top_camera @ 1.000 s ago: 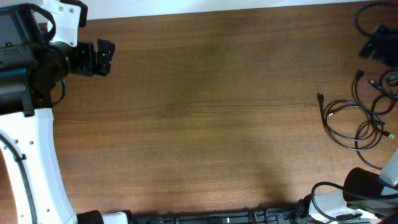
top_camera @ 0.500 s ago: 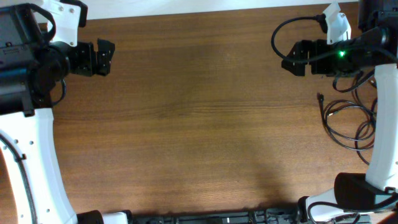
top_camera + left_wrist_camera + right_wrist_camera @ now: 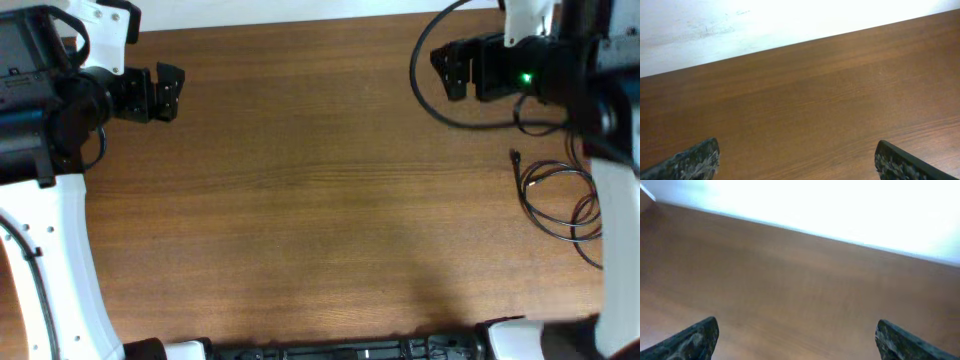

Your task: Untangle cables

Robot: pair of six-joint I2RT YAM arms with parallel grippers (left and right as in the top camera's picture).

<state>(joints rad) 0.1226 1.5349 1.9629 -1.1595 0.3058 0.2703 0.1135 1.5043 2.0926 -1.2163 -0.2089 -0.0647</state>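
Observation:
The cables are thin black cords looped together on the brown table at the right edge, partly hidden under my right arm. My right gripper is open and empty at the back right, above the table, to the upper left of the cables. In the right wrist view its two fingers stand wide apart over bare wood, with no cable in sight. My left gripper is open and empty at the back left, far from the cables. The left wrist view shows only bare wood between its fingers.
The wooden table spans the view, with a white wall behind its far edge. A thick black arm wire loops below my right gripper. White arm bases stand at the left and right sides.
My right arm has swung in from the right edge to the back right, now moving further left and back. It covers part of the cables. The left arm has not moved.

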